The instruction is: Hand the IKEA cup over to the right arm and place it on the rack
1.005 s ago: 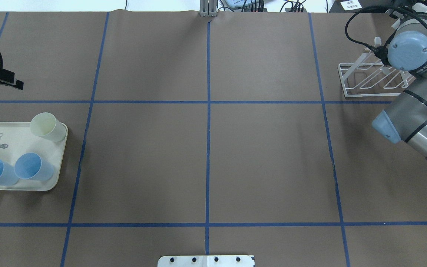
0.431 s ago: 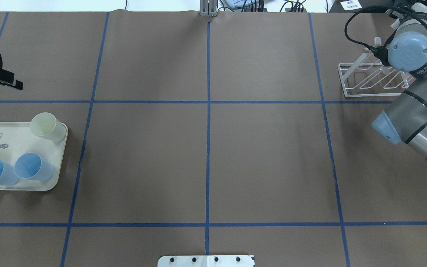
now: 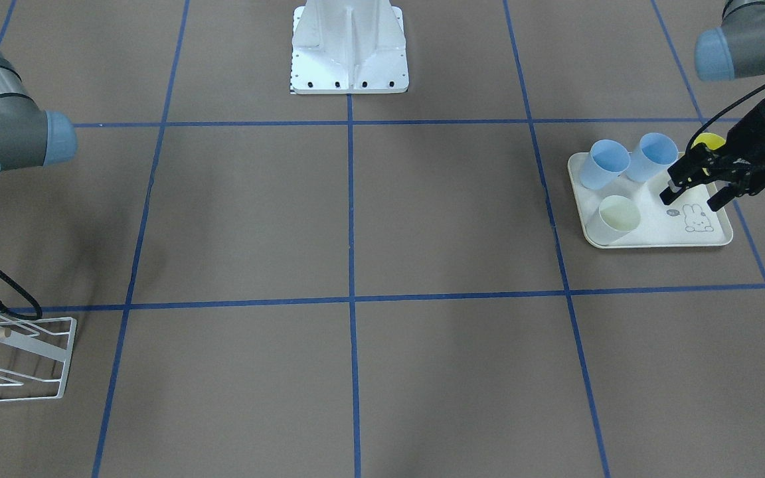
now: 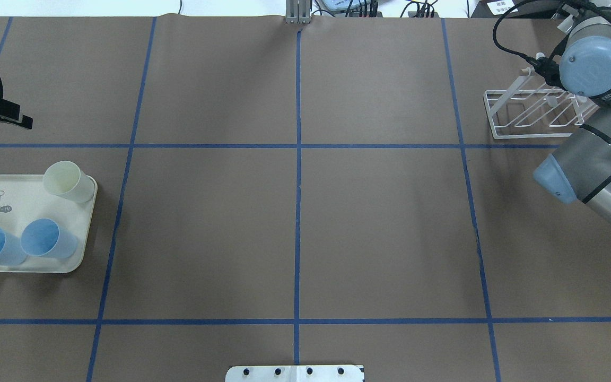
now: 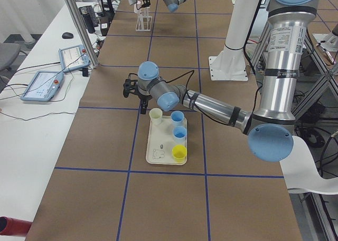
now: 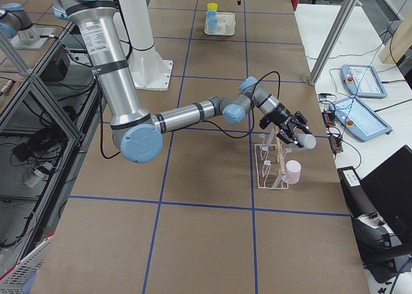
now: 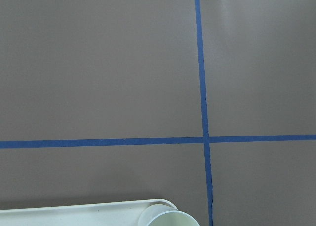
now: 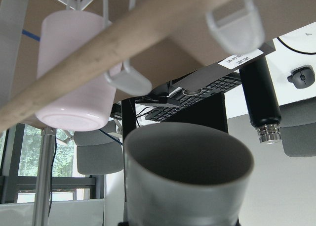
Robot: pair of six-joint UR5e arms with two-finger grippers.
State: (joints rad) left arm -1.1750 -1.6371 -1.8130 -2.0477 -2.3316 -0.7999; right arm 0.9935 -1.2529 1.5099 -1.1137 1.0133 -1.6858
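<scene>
1. The left jaws stand wide open and empty above the tray (image 3: 655,226). If they dipped carelessly they could tip the cream cup (image 3: 615,219) or a blue cup (image 3: 603,166).
2. The right jaws look closed on the grey cup (image 8: 187,171), which is held off the surface just beside the rack (image 6: 273,168), though the fingers themselves are hidden. The main danger, I judge, is here: the cup's rim may strike the wooden dowel (image 8: 113,53) or nudge the pink cup (image 8: 74,72) already on the rack, or the rack may slide.
3. If released before a prong seats inside it, the grey cup would likely drop.
4. The front-facing view shows a yellow cup (image 3: 709,141) on the tray, and the overhead view barely shows it.
5. In the overhead view the right arm (image 4: 592,61) masks the grey cup and the right jaws. The right-side view reveals both.
</scene>
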